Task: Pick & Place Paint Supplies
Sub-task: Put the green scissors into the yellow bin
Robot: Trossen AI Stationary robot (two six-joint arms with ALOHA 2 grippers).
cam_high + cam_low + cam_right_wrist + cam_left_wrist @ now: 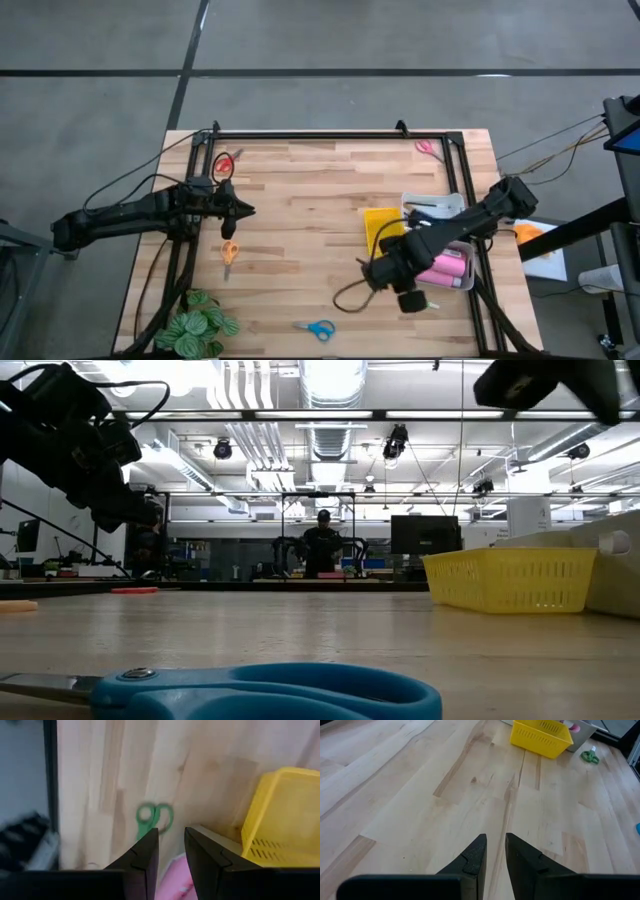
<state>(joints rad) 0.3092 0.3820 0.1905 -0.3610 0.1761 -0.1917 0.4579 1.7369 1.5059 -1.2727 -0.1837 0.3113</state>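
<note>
Low view: blue scissors [250,695] lie flat on the table [330,630] right at the lens, handles filling the foreground. Farther back on the right is the yellow tray [510,580], with the white tray [615,570] just beside it. Left gripper [140,512] hangs above the table at far left. Part of the right arm [550,385] is at the top right. A person [322,545] stands far off in the room.

High view: left gripper [245,211] is over the table's left part, between the red scissors [223,164] and the orange scissors [229,252], touching neither. Blue scissors [316,328] are near the front edge, pink scissors [428,148] near the far right corner. Pink bottles [445,268] lie in the white tray [440,205], next to the yellow tray [380,225]. Right gripper [395,272] is over the trays' front end. Plant [198,325] sits at the front left corner.

Left wrist view: left gripper [496,845] is released, jaws a narrow slot apart, bare wood showing through, nothing held. Yellow tray [540,737] is well ahead, green scissors [590,756] near it on the wood.

Right wrist view: right gripper [171,836] also has its jaws slightly apart and grasps nothing. Green scissors [155,817] lie on the wood just past the tips. A pink bottle [175,880] shows through the gap, beneath the jaws. Yellow tray [280,815] is to one side.
</note>
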